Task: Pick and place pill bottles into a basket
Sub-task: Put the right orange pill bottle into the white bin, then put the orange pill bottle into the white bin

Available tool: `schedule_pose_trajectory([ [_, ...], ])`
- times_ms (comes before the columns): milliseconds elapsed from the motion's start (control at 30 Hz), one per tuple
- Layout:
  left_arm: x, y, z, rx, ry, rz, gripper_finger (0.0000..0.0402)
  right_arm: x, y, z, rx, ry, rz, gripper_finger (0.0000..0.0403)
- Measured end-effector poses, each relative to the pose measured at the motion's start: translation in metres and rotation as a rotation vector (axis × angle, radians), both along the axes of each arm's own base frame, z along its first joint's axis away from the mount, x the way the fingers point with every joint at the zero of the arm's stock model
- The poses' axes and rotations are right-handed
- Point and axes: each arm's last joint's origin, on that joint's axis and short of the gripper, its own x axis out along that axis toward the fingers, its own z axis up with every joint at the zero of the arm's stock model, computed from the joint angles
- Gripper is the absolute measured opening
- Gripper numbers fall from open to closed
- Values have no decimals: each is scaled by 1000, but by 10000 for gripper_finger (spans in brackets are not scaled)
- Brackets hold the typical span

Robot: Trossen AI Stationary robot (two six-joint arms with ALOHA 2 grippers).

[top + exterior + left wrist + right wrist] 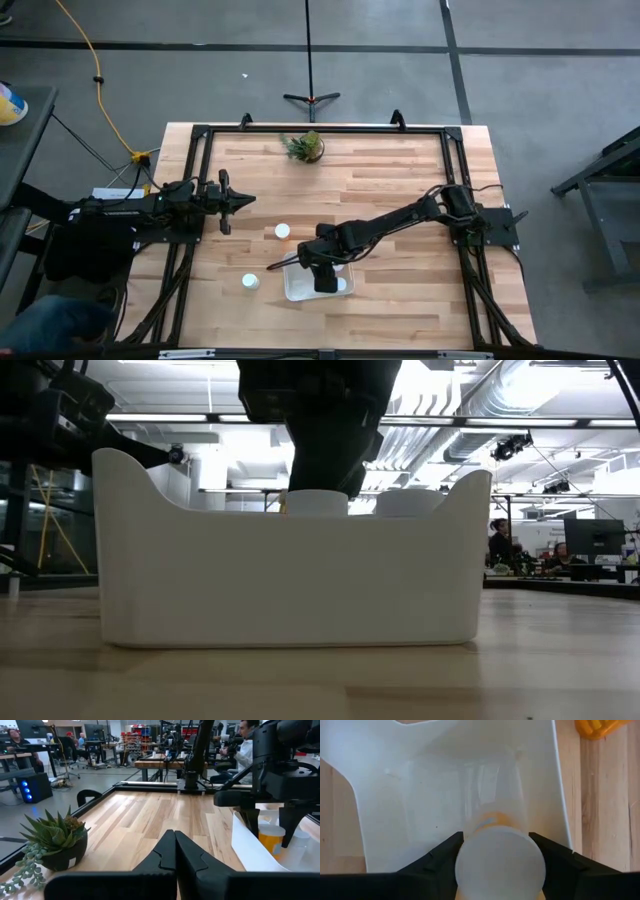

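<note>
The white basket [298,288] stands near the table's front edge and fills the low view [290,565]. My right gripper [325,275] reaches down into it, shut on a pill bottle [500,862] with a white cap and an orange body [270,839]. Another bottle's white cap [343,285] shows inside the basket beside it. Two more bottles stand on the table: one [283,232] behind the basket, one [250,282] to its left. My left gripper [238,200] is shut and empty, hovering at the table's left. My right gripper pinches the bottle between its two fingers at the cap [500,865], one finger [442,855] on each side. The fingers come from above, pointing down. The bottle is upright inside the basket [318,503]; whether it rests on the basket's floor is hidden by the wall.
A small green potted plant [305,147] stands at the table's far edge, also in the left wrist view [55,842]. Black frame rails [195,180] run along the table's sides. People sit at desks in the room beyond [497,540].
</note>
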Motion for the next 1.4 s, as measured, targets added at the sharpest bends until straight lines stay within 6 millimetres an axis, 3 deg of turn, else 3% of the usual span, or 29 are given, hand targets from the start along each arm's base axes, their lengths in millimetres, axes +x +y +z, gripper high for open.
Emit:
schedule_pose_trajectory([
  [200,0,0,0,0,0,0,23,0,0,0,0,2,0,243],
  [433,0,0,0,0,0,0,31,-1,-3,9,4,-29,-9,251],
  [600,0,0,0,0,0,0,23,3,-13,45,-29,-142,-59,251],
  [800,0,0,0,-3,-1,0,32,-6,-25,111,-61,-395,-126,243],
  [967,0,0,0,-4,0,0,23,-43,-34,168,-118,-559,-197,217],
  [1100,0,0,0,-6,-1,-1,23,-88,-40,188,-106,-664,-214,183],
  [1200,0,0,0,-20,-3,0,30,-122,-49,175,-41,-733,-245,150],
  [1400,0,0,0,-29,-5,0,23,-182,-65,128,19,-834,-344,76],
])
